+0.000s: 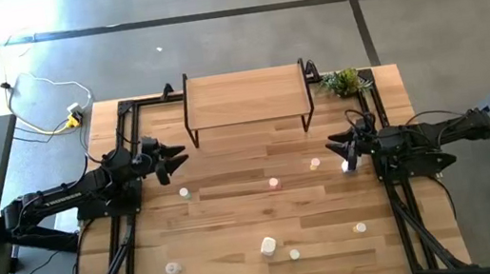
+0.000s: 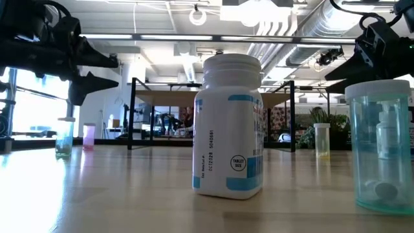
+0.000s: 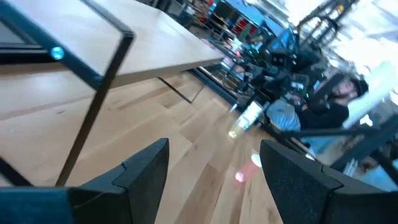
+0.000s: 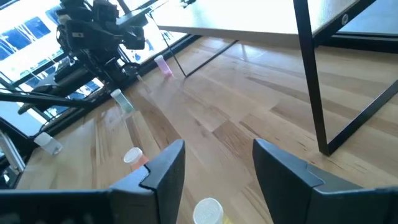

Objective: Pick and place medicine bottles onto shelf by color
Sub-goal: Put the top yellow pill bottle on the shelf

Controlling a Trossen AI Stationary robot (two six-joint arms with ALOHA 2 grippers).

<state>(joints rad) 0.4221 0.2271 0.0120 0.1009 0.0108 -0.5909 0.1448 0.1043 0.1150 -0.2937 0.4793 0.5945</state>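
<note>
I see the wooden table (image 1: 238,224), pale planks with a black frame rail along each side, open floor all round. The shelf (image 1: 244,99) stands at the far edge, smooth light wood top on thin black legs, ahead of both grippers and between them, its top bare. The left gripper (image 1: 171,159) hovers near the shelf's left front leg, fingers spread with nothing between them; bare planks lie open ahead of it. The right gripper (image 1: 341,150) hangs off the shelf's right front leg, fingers parted, holding nothing. A small green plant (image 1: 343,82) sits beyond it at the far right corner.

Medicine bottles lie scattered, all apart from both grippers: a greenish one (image 1: 185,192) just inward of the left gripper, a pink one (image 1: 274,183) mid-table, a pale one (image 1: 315,163) just left of the right gripper. The larger white bottle (image 2: 228,126), squarish, blue-labelled, stands upright near the front edge, with a clear teal vial (image 2: 380,145) beside it.
</note>
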